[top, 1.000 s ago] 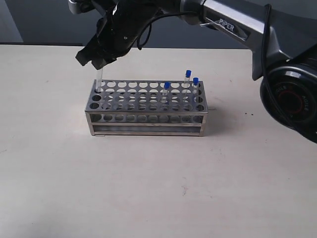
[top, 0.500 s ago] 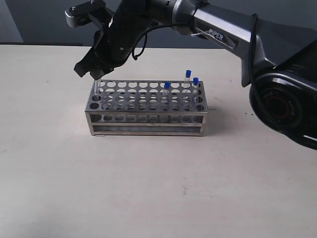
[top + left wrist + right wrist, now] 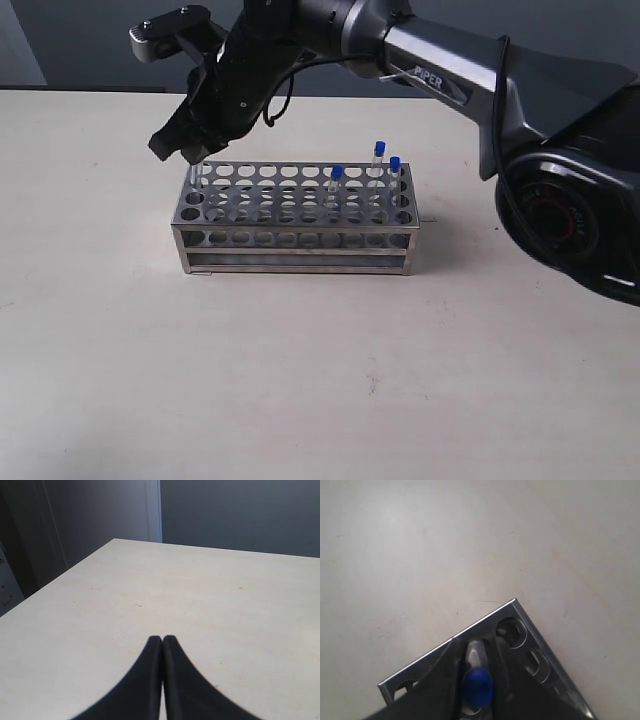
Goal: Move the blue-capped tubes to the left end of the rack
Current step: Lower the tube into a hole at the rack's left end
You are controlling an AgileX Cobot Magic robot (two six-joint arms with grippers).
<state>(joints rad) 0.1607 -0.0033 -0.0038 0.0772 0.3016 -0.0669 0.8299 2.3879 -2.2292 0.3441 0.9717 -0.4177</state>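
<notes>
Left gripper [image 3: 162, 639]: seen only in its wrist view. The two black fingers are pressed together with nothing between them, above the bare pale beige tabletop [image 3: 210, 590].

Left end of the scene: the right gripper [image 3: 190, 148] is reached across the middle and is held low over the far left corner of the rectangular shiny metal test-tube rack [image 3: 300, 245]. In the right wrist view the dark fingers [image 3: 442, 682] are seen closed on both sides of the bright-blue cap [image 3: 478, 689] of one thin clear blue-capped tube [image 3: 196, 176]. This tube is seated upright in the rack's left end column, one hole in from the far corner. In the exterior view its cap is hidden behind the gripper and only the clear body is seen above the top plate.

Rack: it is set on the table with its long side facing the camera. The punched corner of its top plate [image 3: 540, 647] is visible in the right wrist view.

Toward the right end of the rack, three more blue-capped tubes are standing upright, well apart from the gripped one: the first [image 3: 337, 173], the tallest-standing second [image 3: 380, 150] to its right, and the third [image 3: 395, 163] just beside it at the right end.

Far right: the black right arm [image 3: 450, 75], marked "PIPER", is stretched from its base joint [image 3: 570, 220].
</notes>
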